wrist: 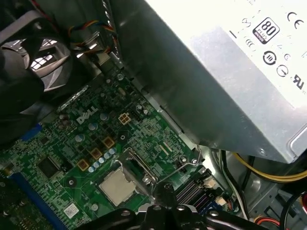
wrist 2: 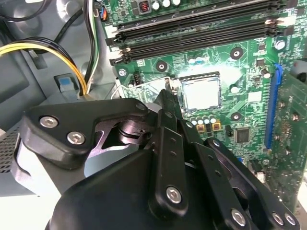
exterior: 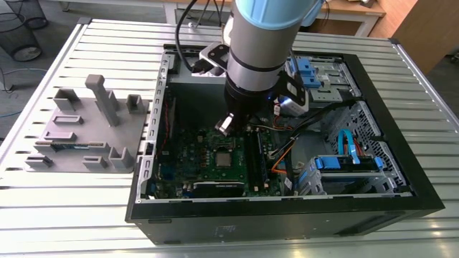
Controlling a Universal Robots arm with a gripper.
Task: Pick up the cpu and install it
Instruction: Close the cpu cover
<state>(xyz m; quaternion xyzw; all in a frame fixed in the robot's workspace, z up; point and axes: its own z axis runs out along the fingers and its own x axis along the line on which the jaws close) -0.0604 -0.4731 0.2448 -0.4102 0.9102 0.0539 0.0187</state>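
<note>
The cpu (exterior: 223,159) lies flat in the motherboard socket inside the open computer case, its silver top facing up. In both wrist views the cpu (wrist 2: 201,94) (wrist: 117,186) sits in its frame with the socket's metal load plate (wrist: 138,167) raised beside it. My gripper (exterior: 224,124) hangs just above the board, a little to the far side of the socket. Its black fingertips (wrist 2: 165,98) (wrist: 165,190) meet with nothing between them, so the gripper (wrist 2: 165,93) (wrist: 165,188) is shut and apart from the cpu.
A grey tray (exterior: 79,134) holding a green memory stick (exterior: 68,145) stands outside the case on the exterior view's left. Inside the case are black memory slots (wrist 2: 192,28), the power supply (wrist: 230,72), yellow cables (wrist 2: 48,50) and blue drive brackets (exterior: 344,161).
</note>
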